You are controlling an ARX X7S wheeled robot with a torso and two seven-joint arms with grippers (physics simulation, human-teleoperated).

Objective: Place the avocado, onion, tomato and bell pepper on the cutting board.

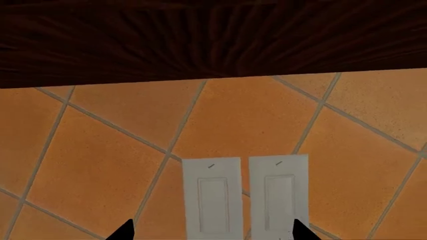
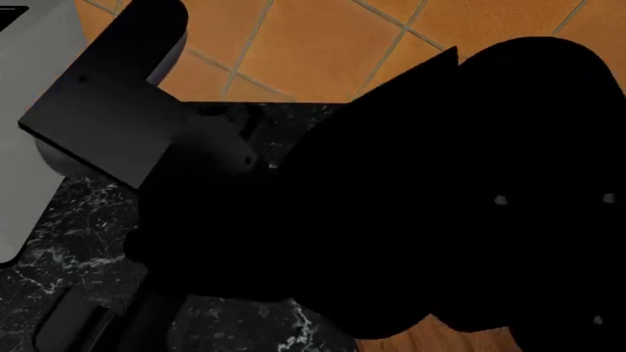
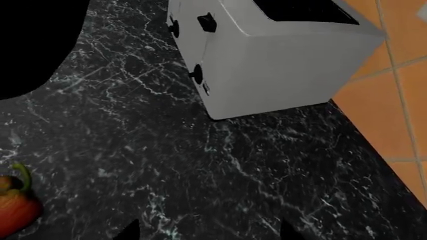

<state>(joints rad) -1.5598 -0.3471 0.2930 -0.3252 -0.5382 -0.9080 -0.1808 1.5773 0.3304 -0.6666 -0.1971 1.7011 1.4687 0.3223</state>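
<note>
While right end effector [image 3: 207, 231] hovers, bell pepper [image 3: 15, 202] lies beside.

The black marble countertop [image 3: 200, 170] is bare between the grey knobbed appliance [image 3: 280, 65] and the bell pepper [image 3: 17, 202], leaving a wide passage there. The appliance stands on the countertop against the orange tiled wall [image 3: 393, 100] and blocks that side. In the left wrist view, two white switch plates [image 1: 243, 195] sit side by side on the tiled wall, under a dark wooden cabinet [image 1: 213, 37]. The robot's arm [image 2: 411, 198] hides most of the countertop in the head view.
</note>
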